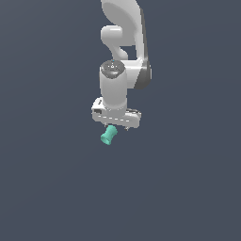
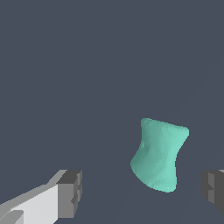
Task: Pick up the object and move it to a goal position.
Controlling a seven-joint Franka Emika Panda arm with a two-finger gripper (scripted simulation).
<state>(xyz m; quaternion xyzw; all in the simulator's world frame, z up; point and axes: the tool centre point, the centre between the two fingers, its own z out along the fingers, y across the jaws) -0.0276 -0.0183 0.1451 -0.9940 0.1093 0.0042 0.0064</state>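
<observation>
The object (image 1: 108, 135) is a small teal-green spool with a narrow waist and flared ends. It lies on the dark grey floor, tilted, just below the white hand of the arm. In the wrist view the object (image 2: 159, 154) sits between the two fingers, nearer one of them and touching neither. My gripper (image 1: 116, 127) is open, pointing down over the object. In the wrist view the gripper (image 2: 142, 192) shows both dark fingertips (image 2: 70, 192) set wide apart with nothing held.
The white Panda arm (image 1: 123, 42) rises behind the hand towards the top of the exterior view. The plain dark grey floor (image 1: 188, 188) spreads all round. No goal marker shows.
</observation>
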